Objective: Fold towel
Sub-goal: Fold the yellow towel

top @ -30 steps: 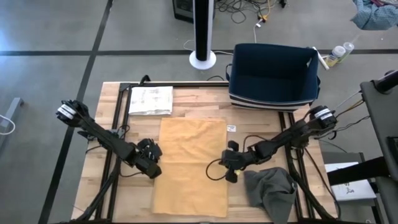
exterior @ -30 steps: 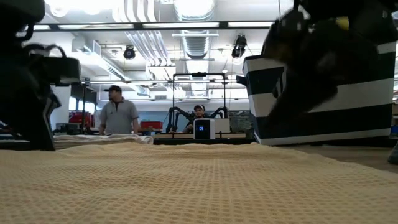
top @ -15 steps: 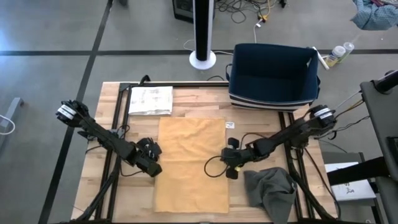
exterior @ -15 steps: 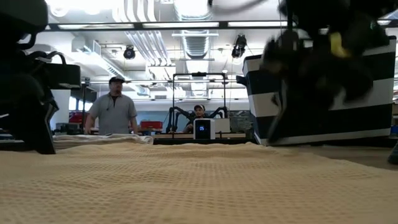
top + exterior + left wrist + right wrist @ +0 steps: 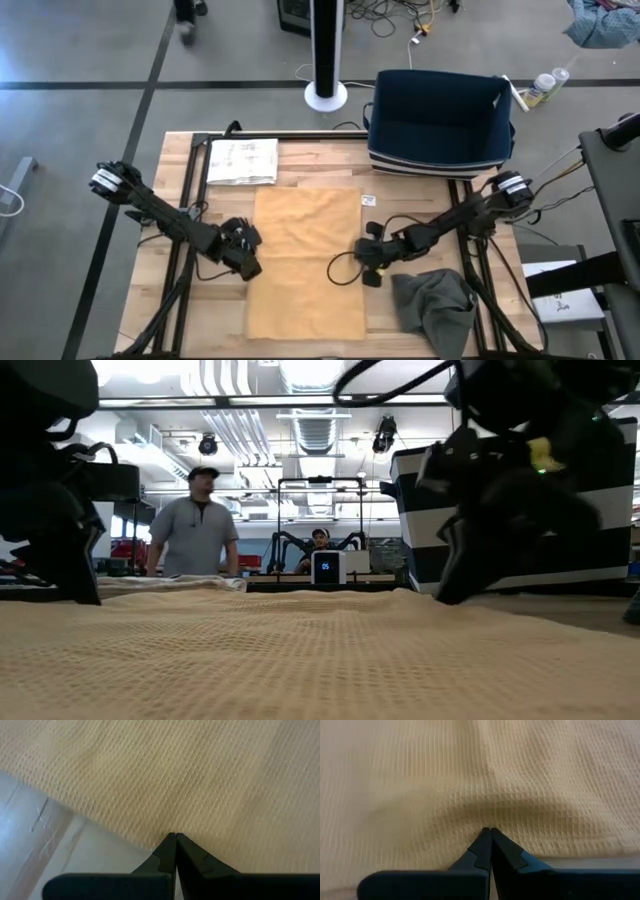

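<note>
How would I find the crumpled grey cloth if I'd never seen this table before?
Start at the wooden table and find the big flat tan waffle-weave towel spread in its middle. Go to that towel's right edge, past the shut right gripper, toward the near right corner: the crumpled grey cloth lies there. It is the only dark, bunched-up fabric; the towel is pale and flat.

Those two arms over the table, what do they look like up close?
Both are thin, black, jointed arms with black cables looping alongside. The left gripper and right gripper each end in two dark wedge-shaped fingers that taper to a point. Each arm's base end carries a pale ringed section.
</note>
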Motion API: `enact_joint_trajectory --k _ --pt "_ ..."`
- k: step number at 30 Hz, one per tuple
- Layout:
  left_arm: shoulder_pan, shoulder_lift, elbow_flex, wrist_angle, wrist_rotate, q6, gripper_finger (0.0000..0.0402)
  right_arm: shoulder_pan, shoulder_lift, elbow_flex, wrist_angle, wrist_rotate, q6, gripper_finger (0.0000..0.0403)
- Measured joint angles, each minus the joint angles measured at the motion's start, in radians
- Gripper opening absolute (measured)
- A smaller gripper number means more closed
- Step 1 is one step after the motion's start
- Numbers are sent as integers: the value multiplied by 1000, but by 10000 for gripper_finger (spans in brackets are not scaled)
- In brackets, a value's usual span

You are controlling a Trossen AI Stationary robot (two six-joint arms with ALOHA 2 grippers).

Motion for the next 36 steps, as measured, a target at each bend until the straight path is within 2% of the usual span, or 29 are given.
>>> enact_joint_trajectory --k 3,10,13,17,23,26,31,36 --pt "4 -13 21 -13 3 39 0 -22 -8 3 -9 6 11 0" --pt "-16 -48 162 -152 81 99 0 -18 -152 10 -70 26 14 0" --pt "-21 -48 160 -169 85 108 0 3 -176 10 -59 28 36 0" --pt "-20 -46 97 -146 92 101 0 43 -180 10 -37 27 107 0" --pt "-21 -49 -41 28 134 65 0 122 -145 10 -24 37 230 0" --pt "-21 -64 -55 15 134 59 0 163 -131 15 -31 43 267 0" --pt "-30 -110 22 -169 166 61 0 253 -110 81 -10 44 289 0" --pt "-119 -127 135 -97 164 24 0 329 -16 195 -9 46 316 0"
